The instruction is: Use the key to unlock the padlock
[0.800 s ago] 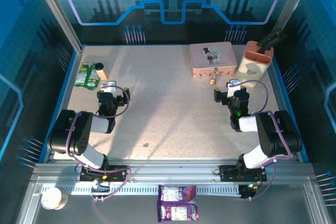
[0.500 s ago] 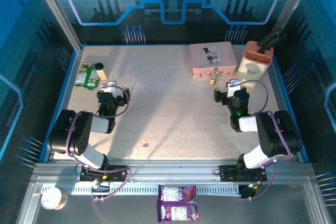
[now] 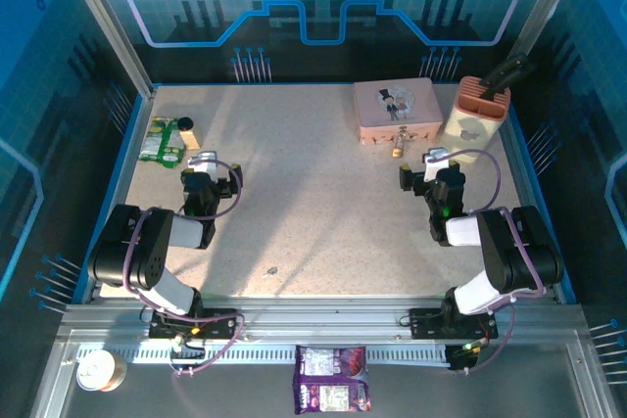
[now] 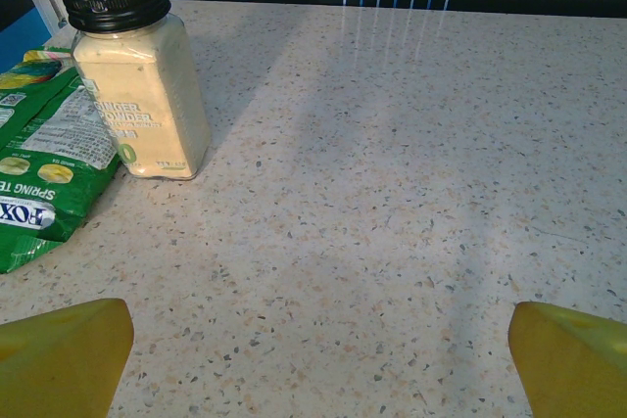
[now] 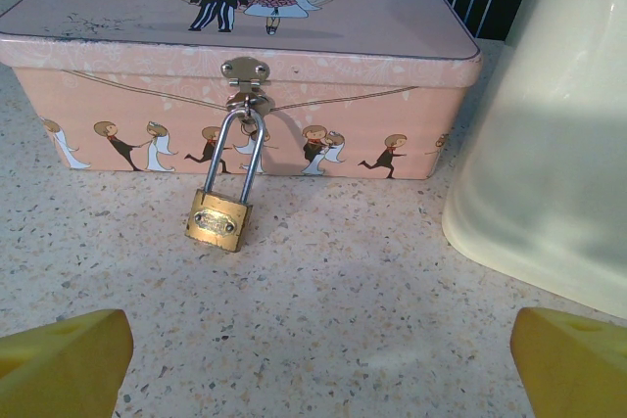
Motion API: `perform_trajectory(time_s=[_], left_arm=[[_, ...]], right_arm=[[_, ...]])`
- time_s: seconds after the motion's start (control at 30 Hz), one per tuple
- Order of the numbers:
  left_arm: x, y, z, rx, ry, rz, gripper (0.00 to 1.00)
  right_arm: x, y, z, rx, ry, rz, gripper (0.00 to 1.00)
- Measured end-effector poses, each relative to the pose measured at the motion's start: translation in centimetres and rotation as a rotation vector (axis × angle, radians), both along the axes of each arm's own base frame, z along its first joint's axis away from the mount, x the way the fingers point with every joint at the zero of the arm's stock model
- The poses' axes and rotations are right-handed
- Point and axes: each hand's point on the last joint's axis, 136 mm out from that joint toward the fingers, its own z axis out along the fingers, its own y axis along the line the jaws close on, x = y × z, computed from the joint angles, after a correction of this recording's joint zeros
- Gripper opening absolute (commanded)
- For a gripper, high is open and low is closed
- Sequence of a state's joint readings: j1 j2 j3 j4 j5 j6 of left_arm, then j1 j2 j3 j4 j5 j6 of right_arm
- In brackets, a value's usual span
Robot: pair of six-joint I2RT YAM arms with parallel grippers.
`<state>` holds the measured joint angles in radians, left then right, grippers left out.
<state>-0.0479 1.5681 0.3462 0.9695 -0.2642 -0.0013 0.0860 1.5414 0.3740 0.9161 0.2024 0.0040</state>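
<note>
The padlock (image 5: 218, 217) hangs by its shackle from the pink tin's (image 5: 245, 66) hasp, at 1 o'clock from the centre of the table (image 3: 313, 203). At the padlock's 4 o'clock is the right gripper (image 5: 318, 354), fingers wide apart and empty. The key (image 3: 272, 270) lies at 6 o'clock, near the front edge. The left gripper (image 4: 318, 349), fingers also spread, has a spice jar (image 4: 142, 85) at its 11 o'clock.

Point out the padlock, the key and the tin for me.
padlock (image 5: 217, 220), right wrist view, brass body.
key (image 3: 271, 270), top external view, whole speck.
tin (image 5: 108, 7), right wrist view, bare lid.
</note>
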Motion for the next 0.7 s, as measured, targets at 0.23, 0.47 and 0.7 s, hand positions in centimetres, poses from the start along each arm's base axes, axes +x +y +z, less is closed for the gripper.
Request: perform_trajectory(time_s=[0.23, 0.47, 0.7], left_arm=[[0.0, 0.0, 0.0, 0.000, 0.000, 0.000, 0.99], [0.0, -0.3, 0.1, 0.004, -0.005, -0.009, 0.99], [-2.6, -2.0, 1.3, 0.066, -0.074, -0.043, 0.99]], right_arm=[[0.0, 0.0, 0.0, 0.000, 0.000, 0.000, 1.00], [0.0, 0.1, 0.1, -0.004, -0.003, 0.006, 1.00], [-2.3, 2.0, 0.2, -0.041, -0.039, 0.084, 1.00]])
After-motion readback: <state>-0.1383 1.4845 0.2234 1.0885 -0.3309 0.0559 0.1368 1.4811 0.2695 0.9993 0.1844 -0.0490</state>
